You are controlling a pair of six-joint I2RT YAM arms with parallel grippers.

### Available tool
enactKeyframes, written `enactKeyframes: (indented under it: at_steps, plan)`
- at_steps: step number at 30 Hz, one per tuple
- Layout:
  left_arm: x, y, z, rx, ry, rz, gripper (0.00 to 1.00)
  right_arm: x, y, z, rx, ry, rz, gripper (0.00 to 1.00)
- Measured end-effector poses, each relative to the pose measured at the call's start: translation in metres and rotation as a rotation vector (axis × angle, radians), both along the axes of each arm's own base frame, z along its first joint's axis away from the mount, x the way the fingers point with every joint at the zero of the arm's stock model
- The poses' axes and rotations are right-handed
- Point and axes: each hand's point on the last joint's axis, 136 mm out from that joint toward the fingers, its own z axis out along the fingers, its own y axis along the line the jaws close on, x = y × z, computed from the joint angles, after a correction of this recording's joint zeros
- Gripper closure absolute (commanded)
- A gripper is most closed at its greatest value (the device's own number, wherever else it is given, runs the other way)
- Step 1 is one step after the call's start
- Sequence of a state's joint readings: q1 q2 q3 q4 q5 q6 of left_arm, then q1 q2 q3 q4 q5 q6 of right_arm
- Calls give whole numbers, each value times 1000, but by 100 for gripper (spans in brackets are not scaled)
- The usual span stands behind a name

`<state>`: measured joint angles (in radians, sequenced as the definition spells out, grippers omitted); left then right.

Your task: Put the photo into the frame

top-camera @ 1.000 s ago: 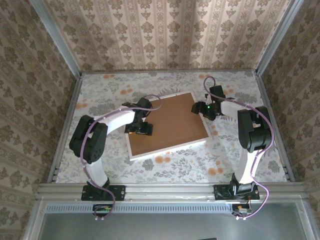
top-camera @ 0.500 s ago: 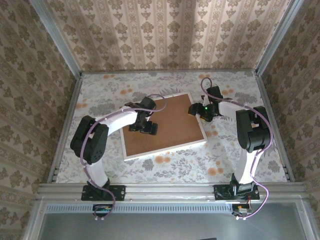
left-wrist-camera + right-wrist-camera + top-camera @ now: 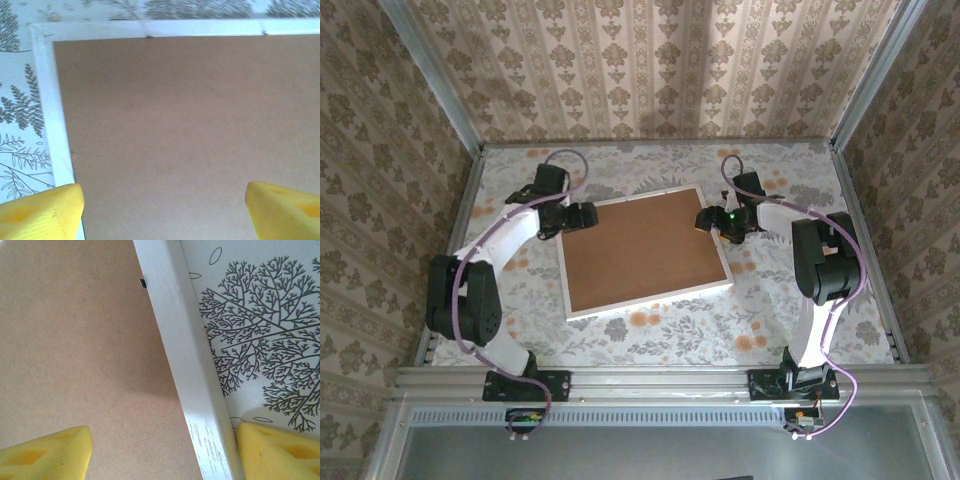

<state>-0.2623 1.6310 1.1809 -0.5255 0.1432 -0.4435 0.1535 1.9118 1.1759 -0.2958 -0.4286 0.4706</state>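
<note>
The white frame [image 3: 650, 299] lies flat on the floral table with a plain brown board [image 3: 640, 250] filling its back. The photo is hidden. My left gripper [image 3: 582, 215] hovers open at the frame's far left corner. In the left wrist view its yellow fingers [image 3: 45, 210] stand wide apart over the board [image 3: 180, 125], beside the white rail [image 3: 50, 100]. My right gripper [image 3: 705, 220] is open at the middle of the frame's right rail. It straddles the white rail [image 3: 185, 365], with one finger [image 3: 50, 452] over the board and the other on the tablecloth.
Aluminium rails [image 3: 450, 250] and patterned walls enclose the table on three sides. Floral tablecloth [image 3: 670, 335] lies bare in front of the frame and along the back. The arm bases stand at the near edge.
My left arm has drawn back from the board's left middle to the frame's far left corner. The frame has slid slightly left. My right gripper stays at the middle of the right rail.
</note>
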Motion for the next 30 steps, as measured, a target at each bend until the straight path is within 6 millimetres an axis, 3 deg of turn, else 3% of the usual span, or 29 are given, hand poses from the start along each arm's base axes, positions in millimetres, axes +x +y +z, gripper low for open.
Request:
enactKeyframes:
  at_steps: [7,10,18,24,30]
  plan:
    - [17,7,-53,-31,107,49,16,0,1,0,5,5,3,22]
    - [25,10,-67,-18,134,61,16,0,1,0,5,11,7,22]
    - [49,16,-61,13,90,76,16,-1,4,0,17,17,16,22]
    - [46,14,-68,20,100,69,16,-1,4,0,20,20,18,22]
    - [31,12,-61,18,90,58,13,-2,4,0,16,22,25,18]
